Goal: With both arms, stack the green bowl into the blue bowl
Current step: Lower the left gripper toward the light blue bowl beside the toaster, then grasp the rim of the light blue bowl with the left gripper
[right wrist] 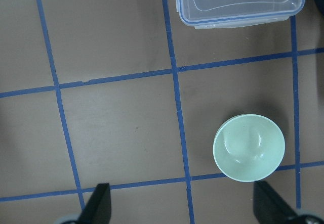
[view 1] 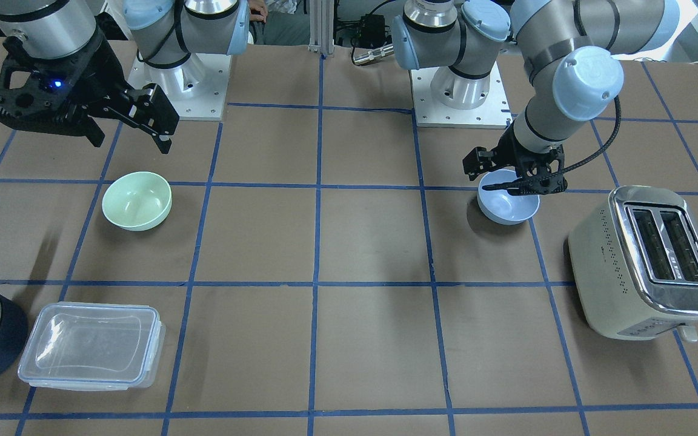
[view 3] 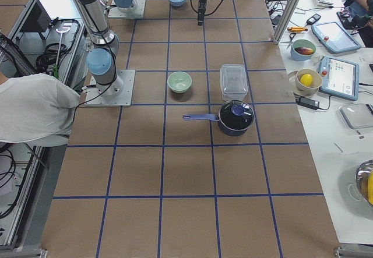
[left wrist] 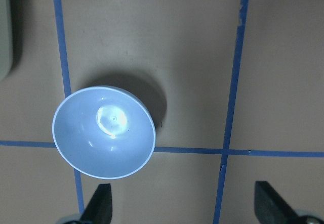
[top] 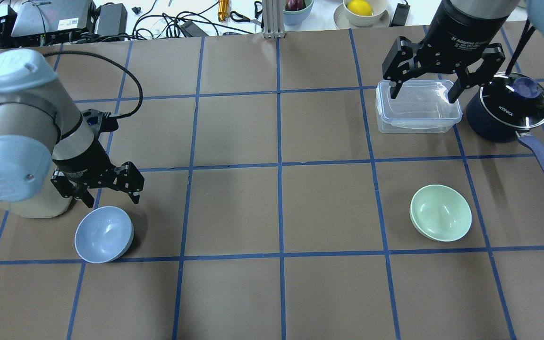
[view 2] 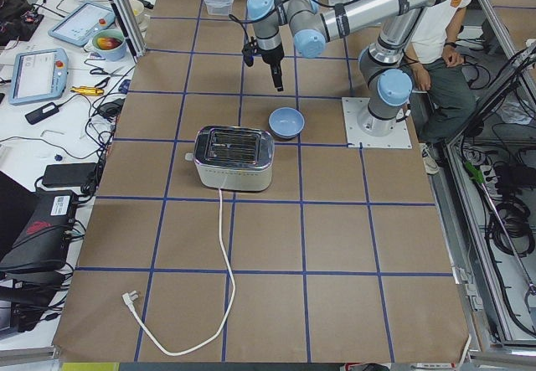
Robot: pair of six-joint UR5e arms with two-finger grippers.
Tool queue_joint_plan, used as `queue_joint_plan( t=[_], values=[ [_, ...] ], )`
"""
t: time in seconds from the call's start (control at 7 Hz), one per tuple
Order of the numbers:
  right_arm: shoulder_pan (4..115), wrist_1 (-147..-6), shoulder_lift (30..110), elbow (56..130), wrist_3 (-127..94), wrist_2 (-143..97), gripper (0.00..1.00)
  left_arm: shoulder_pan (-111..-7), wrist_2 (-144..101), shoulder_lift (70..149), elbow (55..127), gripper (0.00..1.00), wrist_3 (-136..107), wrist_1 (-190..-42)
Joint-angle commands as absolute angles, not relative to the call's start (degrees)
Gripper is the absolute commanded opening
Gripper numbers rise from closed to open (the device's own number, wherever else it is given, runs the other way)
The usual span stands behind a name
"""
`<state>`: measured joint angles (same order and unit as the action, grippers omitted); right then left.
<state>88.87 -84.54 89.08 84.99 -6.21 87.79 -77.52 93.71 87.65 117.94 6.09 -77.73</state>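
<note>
The green bowl (view 1: 137,200) sits upright on the table, also in the overhead view (top: 440,212) and the right wrist view (right wrist: 249,146). The blue bowl (view 1: 508,204) sits upright near the toaster, also in the overhead view (top: 104,234) and the left wrist view (left wrist: 104,132). My left gripper (top: 110,198) is open and empty, well above the table, just beyond the blue bowl's far rim; its fingertips (left wrist: 101,204) show wide apart. My right gripper (top: 423,97) is open and empty, held high, well away from the green bowl.
A cream toaster (view 1: 646,260) stands close to the blue bowl, its cord (view 2: 222,254) trailing across the table. A clear lidded container (top: 417,106) and a dark blue saucepan (top: 508,108) with a glass lid sit beyond the green bowl. Blue tape lines grid the brown table.
</note>
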Motion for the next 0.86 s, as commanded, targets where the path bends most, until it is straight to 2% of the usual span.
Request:
queue_joint_plan(
  t=[0.0,0.14,0.29,0.43,0.57,0.71],
  values=[
    [88.9,-84.5,89.1,85.0,-6.2,87.6,1.00,-73.3,94.0,88.6,131.7,1.00,6.3,-59.0],
    [88.9,-84.3,89.1,84.9,-6.5,87.6,1.00,-73.3,94.0,89.5,132.6,1.00,5.3,-56.9],
    [89.0,-84.5,89.2,84.8,-6.5,87.4,1.00,-73.4,94.0,91.0,132.5,0.85,5.4,-56.3],
    [89.0,-84.5,89.1,84.8,-6.5,87.4,1.00,-73.4,93.8,92.0,132.5,0.57,5.4,-55.2],
    [89.1,-84.2,89.1,84.8,-6.6,87.2,1.00,-73.4,93.6,92.5,132.4,0.03,5.3,-55.1],
    [89.0,-84.2,89.2,84.7,-6.6,87.1,1.00,-73.5,93.3,92.9,132.4,0.00,5.4,-55.1]
  ],
)
